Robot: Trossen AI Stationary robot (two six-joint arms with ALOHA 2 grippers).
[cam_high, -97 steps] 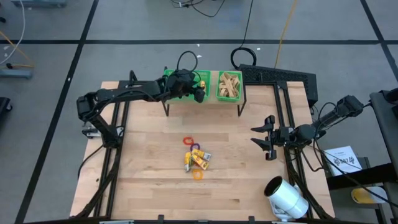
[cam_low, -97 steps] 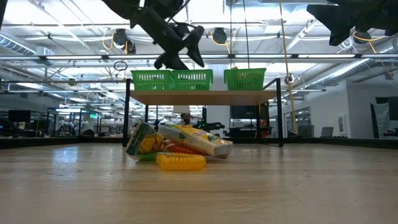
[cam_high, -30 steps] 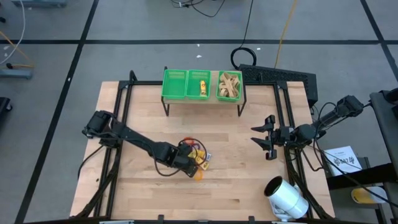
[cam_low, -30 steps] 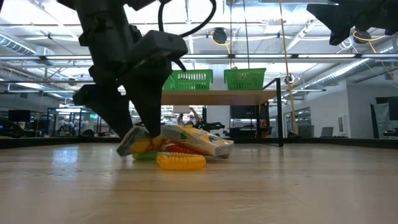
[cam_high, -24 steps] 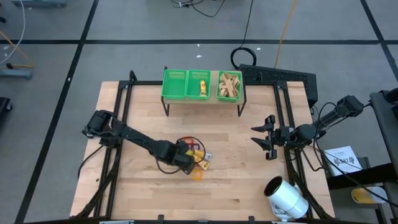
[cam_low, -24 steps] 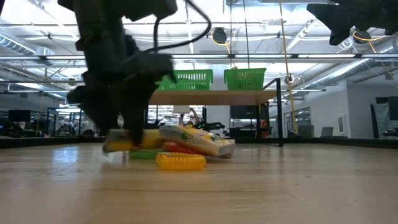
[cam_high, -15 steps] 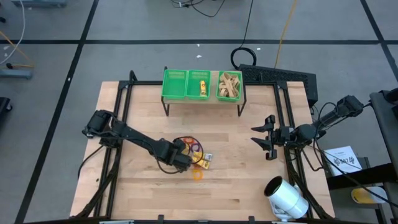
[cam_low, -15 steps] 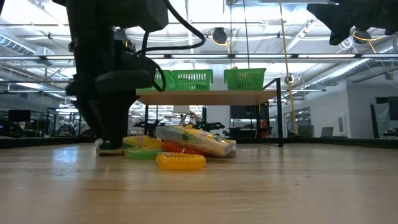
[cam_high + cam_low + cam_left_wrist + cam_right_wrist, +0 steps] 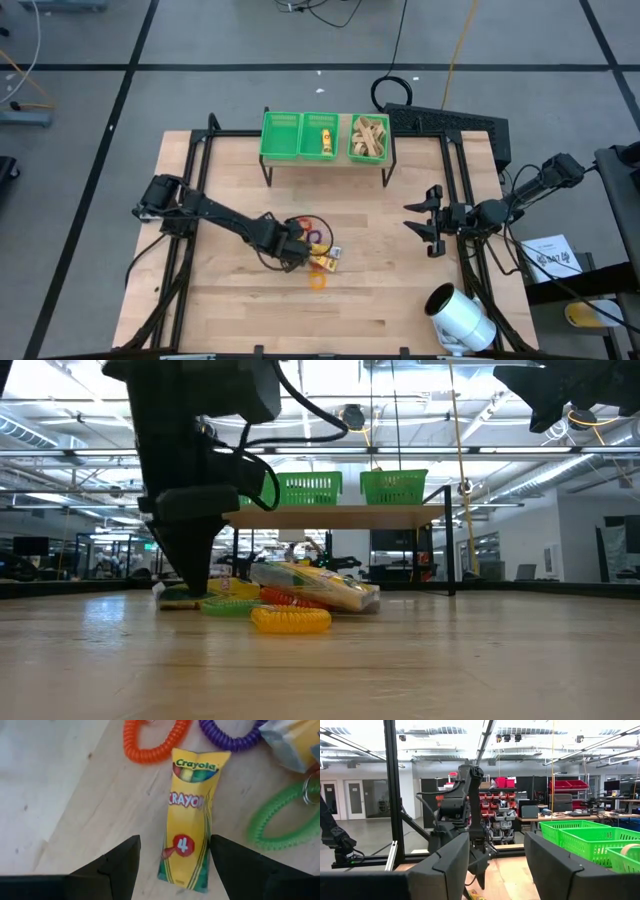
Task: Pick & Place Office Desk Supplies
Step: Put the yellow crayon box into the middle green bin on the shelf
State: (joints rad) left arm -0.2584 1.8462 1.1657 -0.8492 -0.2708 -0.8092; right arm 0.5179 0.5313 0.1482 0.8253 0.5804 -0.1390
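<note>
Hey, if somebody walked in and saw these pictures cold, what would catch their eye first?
Probably the left gripper, down at the middle of the table with its fingers open on either side of a yellow Crayola crayon box. Bright coil rings lie round it: orange, purple and green. Then the three green baskets on the rack at the far edge, and a big white cylinder at the near right corner.

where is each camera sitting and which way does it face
High view: overhead, facing straight down on the wooden table; both arms show.
Low view: at tabletop height, facing level across; the left arm stands over the pile.
Left wrist view: on the left arm, facing down; left pincer open around a yellow Crayola crayon box.
Right wrist view: on the right arm, facing across the table; right pincer open.
Shared: high and low views both show the green plastic baskets.
</note>
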